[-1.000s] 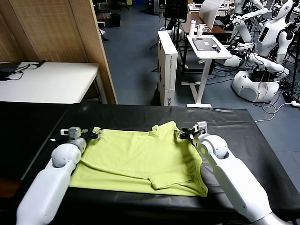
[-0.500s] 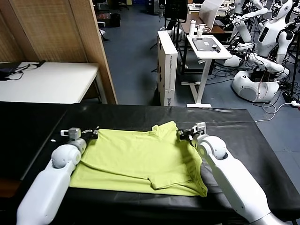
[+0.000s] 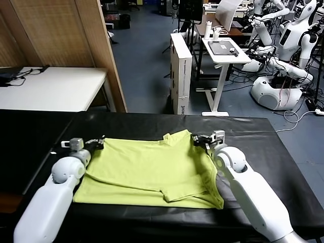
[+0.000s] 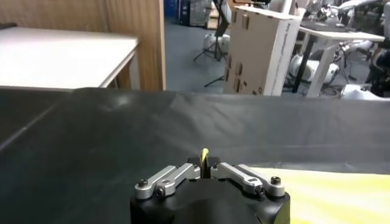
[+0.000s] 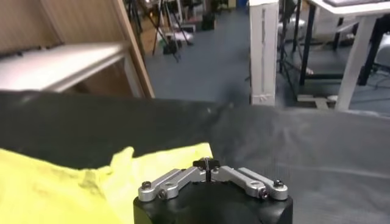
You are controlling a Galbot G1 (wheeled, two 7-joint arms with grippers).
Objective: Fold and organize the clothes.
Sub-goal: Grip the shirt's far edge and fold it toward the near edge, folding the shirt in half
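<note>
Your left gripper (image 3: 99, 143) is clamped on the far left corner of the T-shirt (image 3: 152, 169), a sliver of yellow-green cloth showing between its fingers. Your right gripper (image 3: 197, 139) is closed at the far right edge. Between them, the shirt lies spread on the black table (image 3: 253, 136).

Bare black table (image 3: 243, 129) rings the T-shirt (image 3: 152, 167) — nothing blocks approach.

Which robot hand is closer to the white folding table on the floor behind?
Right. The right gripper pinches the T-shirt almost in front of the white folding table; the left gripper pinches the shirt's far-left corner.
</note>
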